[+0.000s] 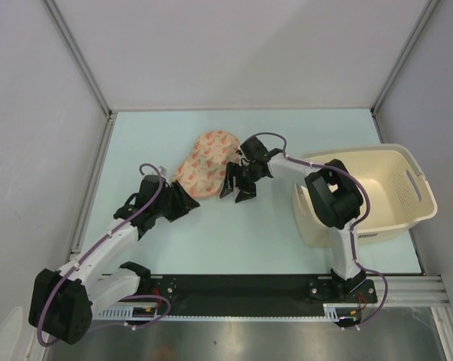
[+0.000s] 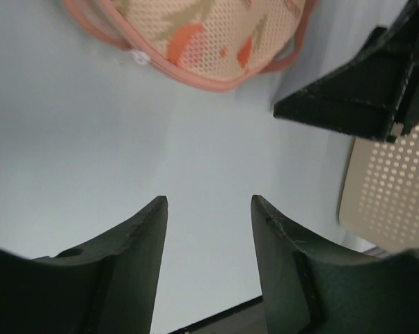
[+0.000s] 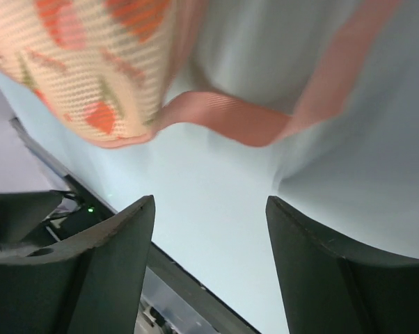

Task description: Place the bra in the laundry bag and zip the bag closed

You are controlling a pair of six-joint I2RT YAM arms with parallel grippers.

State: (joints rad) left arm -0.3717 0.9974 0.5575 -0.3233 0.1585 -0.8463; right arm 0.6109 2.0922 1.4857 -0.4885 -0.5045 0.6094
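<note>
Well, the laundry bag [image 1: 205, 163] lies flat on the table [image 1: 272, 233], about in the middle, between the two grippers. The left gripper [image 1: 184, 200] sits just beside the bag's near end, its fingers apart and holding nothing. The right gripper [image 1: 238, 188] sits just beside the bag's right side. Its fingers are wide apart too, with nothing in them. A basket [image 1: 317, 218] stands on the right.

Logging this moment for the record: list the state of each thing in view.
Left gripper: open, empty.
Right gripper: open, empty.
Laundry bag: lying flat, not gripped.
Bra: not in sight.
Plastic basket: upright, nothing seen inside.
</note>
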